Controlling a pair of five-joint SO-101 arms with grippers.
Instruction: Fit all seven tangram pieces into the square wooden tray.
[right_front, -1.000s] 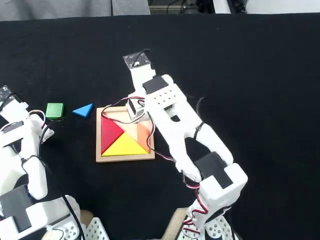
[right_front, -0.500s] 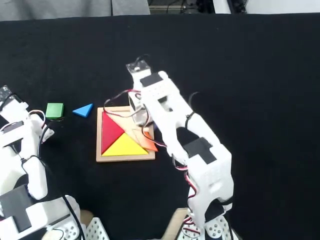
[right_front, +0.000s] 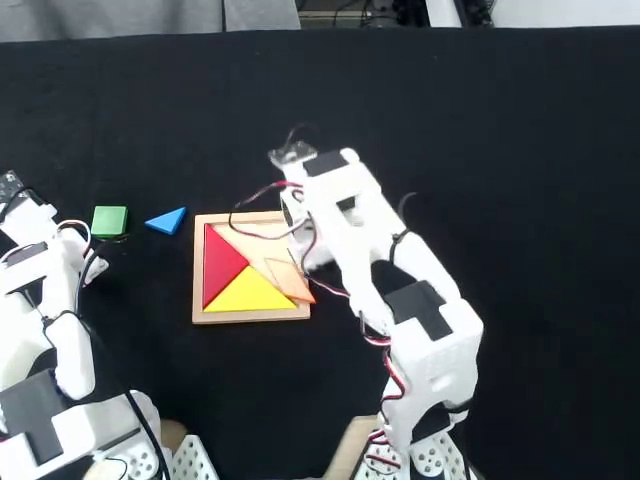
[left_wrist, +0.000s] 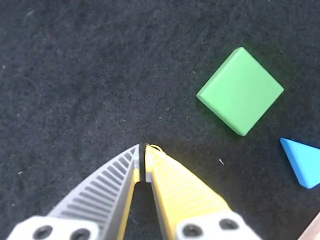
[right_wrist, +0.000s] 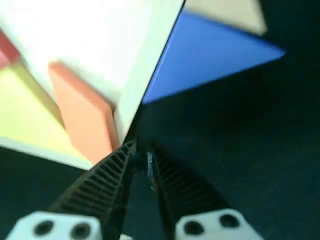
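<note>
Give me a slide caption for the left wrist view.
Shut left gripper over black cloth, near a green square and blue triangle.

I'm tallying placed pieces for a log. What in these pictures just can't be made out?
High view: the part of the tray under the right arm, and any pieces there, hidden by that arm.
Right wrist view: whether the blue piece lies inside the tray or beside it; too blurred.
Left wrist view: the small blue triangle, cut off by the picture's edge.
</note>
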